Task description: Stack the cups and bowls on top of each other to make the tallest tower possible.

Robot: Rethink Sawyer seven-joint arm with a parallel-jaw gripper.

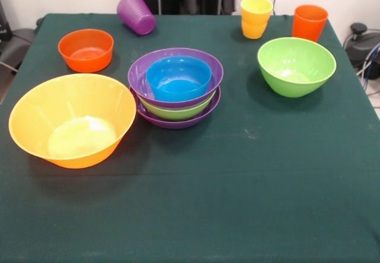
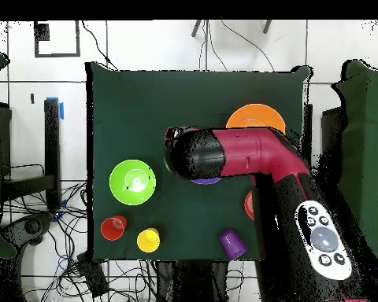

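Front view
Tower [image 1: 176, 88]: mid-table; a purple bowl at the base, a green one in it, a second purple bowl [image 1: 176, 67] next, a blue bowl [image 1: 179, 78] on top. Each sits mouth up inside the one below, so the pile nests low instead of gaining height
Yellow bowl [image 1: 72, 119]: beside the tower on the picture's left, upright, apart from it; too wide to go on top, likely better as a base
Red bowl [image 1: 86, 50]: behind the yellow bowl, upright, alone
Green bowl [image 1: 296, 66]: picture's right, well apart from the tower, upright
Purple cup [image 1: 136, 14]: far edge, lying tilted on its side, so it would need righting before stacking
Yellow cup [image 1: 256, 17]: far edge, a single one, upright
Orange cup [image 1: 309, 22]: just beside the yellow cup, upright
Gripper: not seen here; no arm comes into the picture

Overhead view
Arm [image 2: 247, 153]: reaches over mid-table and covers the tower; only a sliver of purple shows under its end
Gripper: hidden beneath the arm, so I cannot tell wide, narrow or holding
Yellow bowl [image 2: 256, 117]: partly under the arm
Green bowl [image 2: 132, 182]: clear of the arm

Between views
Front only: the tower's layers and the whole red bowl
Overhead only: the arm, poised above the tower, probably to work on the pile
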